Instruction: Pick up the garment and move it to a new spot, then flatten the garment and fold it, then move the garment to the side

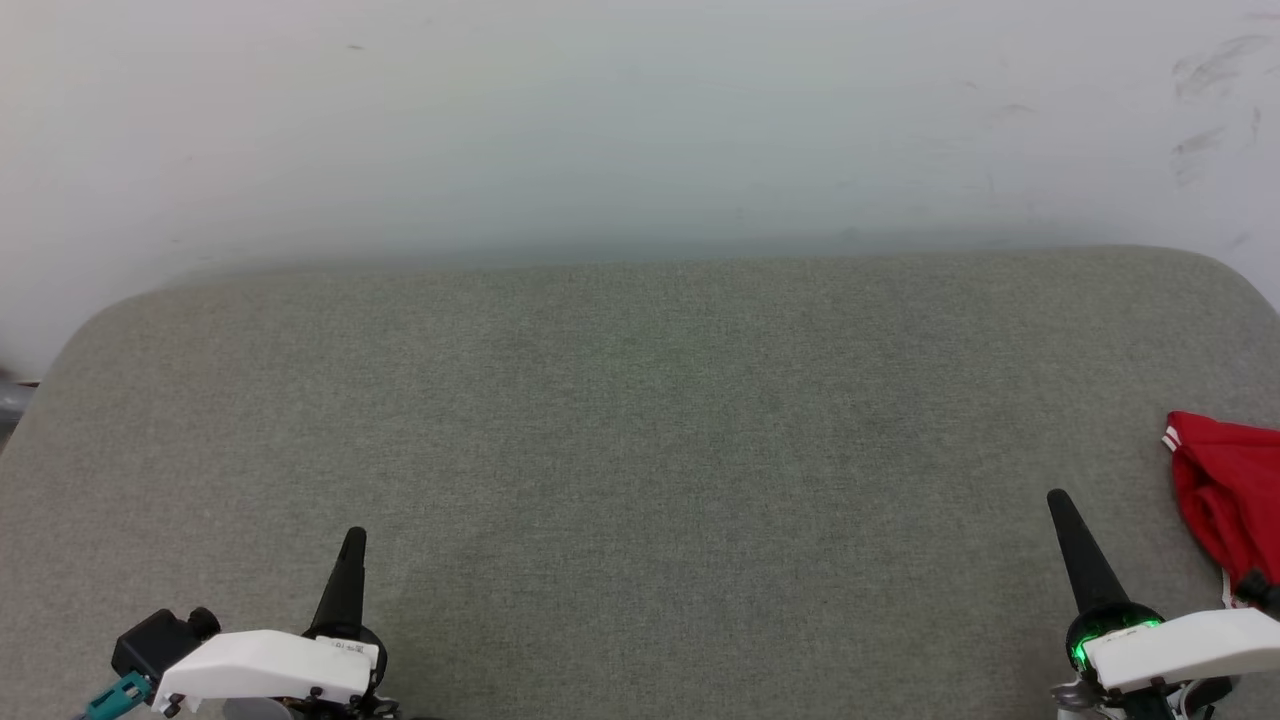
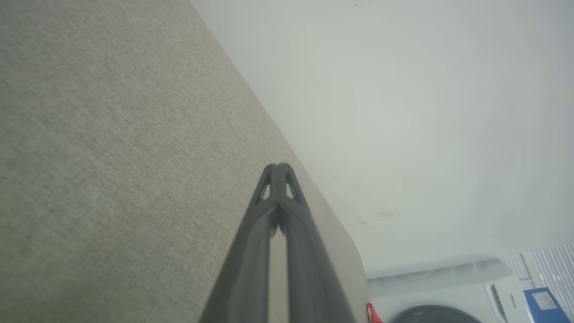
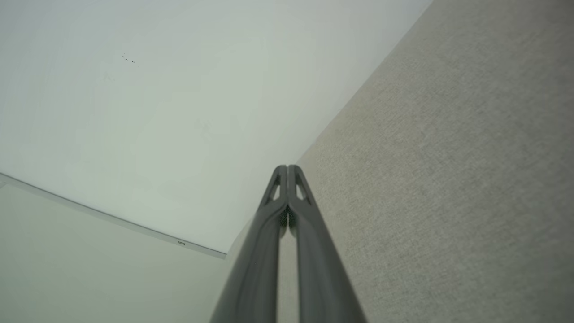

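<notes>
At right edge of table point(image 1: 640, 420): red jersey point(image 1: 1232, 495), lay bunched, cut off by frame, near right gripper point(image 1: 1060, 508), well apart from left gripper point(image 1: 352, 542). Both pressed together, held nothing. Fitted jersey awaiting pickup or already set aside; fold hidden.

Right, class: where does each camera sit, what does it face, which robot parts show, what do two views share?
Head: on the head, looking down at the table; left claw, right claw.
Left wrist: along the shut left claw, over table to wall.
Right wrist: along the shut right claw, likewise.
Shared: head and left wrist show the jersey.
</notes>
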Tool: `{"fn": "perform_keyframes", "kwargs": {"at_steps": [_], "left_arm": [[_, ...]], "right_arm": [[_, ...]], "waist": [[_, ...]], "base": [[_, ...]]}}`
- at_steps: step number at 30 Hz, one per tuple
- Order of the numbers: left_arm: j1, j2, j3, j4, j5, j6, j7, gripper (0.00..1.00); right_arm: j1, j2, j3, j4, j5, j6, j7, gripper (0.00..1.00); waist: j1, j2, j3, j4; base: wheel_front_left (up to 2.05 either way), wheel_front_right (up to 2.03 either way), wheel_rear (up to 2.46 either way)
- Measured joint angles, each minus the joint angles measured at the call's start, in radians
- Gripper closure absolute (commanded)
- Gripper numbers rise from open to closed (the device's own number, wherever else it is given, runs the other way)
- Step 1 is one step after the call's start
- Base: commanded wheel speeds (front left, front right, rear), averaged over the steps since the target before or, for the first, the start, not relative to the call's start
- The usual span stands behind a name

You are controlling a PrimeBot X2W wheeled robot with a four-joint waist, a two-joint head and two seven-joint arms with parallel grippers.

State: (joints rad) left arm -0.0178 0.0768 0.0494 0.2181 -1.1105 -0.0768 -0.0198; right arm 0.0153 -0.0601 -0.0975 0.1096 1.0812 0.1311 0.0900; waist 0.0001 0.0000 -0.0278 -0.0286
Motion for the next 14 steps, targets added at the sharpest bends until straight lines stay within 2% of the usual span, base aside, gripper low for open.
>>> {"fn": "perform_keyframes", "kwargs": {"at_steps": [14], "left_arm": [[-0.025, -0.010, 0.020, 0.007, -0.133, -0.013, 0.037, 1.00]], "right_arm": [[-0.037, 0.002, -0.005, 0.035, 0.140, 0.000, 0.008, 1.00]], "waist": [[0.0000, 0.0000, 0.007, 0.006]], "base": [[0.00, 0.00, 0.00]]}}
